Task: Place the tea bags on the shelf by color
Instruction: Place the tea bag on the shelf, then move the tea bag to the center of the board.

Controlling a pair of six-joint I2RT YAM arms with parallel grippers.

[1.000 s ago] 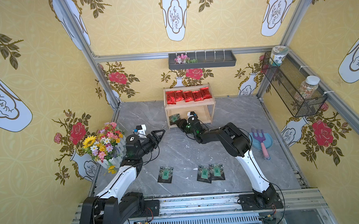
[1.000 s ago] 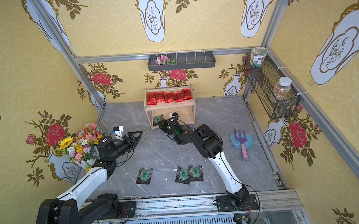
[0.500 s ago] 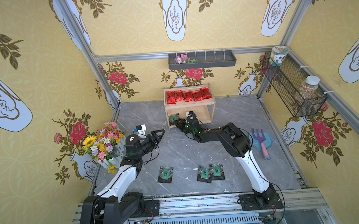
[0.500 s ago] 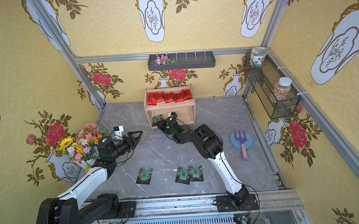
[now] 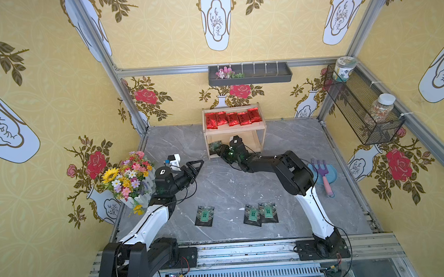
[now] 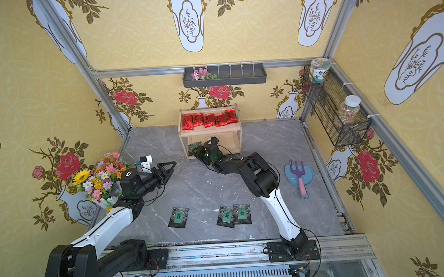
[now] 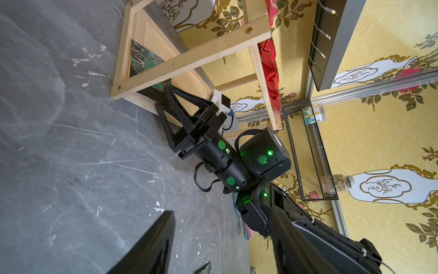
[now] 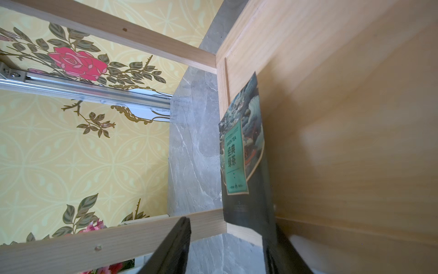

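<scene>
Several red tea bags (image 5: 232, 118) lie in a row on the top tier of the wooden shelf (image 5: 234, 129). One black tea bag (image 8: 241, 154) with a green label rests at the left end of the lower tier (image 5: 214, 145). My right gripper (image 8: 227, 251) reaches into that tier, jaws open; one finger (image 8: 173, 249) stands apart from the bag, the other lies alongside its near edge. Three more black tea bags (image 5: 205, 215) (image 5: 253, 215) (image 5: 268, 212) lie flat near the table's front. My left gripper (image 5: 197, 166) hovers open and empty over the table's left middle.
A flower bouquet (image 5: 129, 178) stands at the left edge beside the left arm. At the right lies a blue dish with a small purple rake (image 5: 323, 173). A dark wall tray (image 5: 250, 73) hangs above the shelf, and a mesh basket (image 5: 362, 105) holds jars on the right wall.
The right gripper's jaws have spread apart at the lower tier, letting go of the black tea bag. The left arm has not moved.
</scene>
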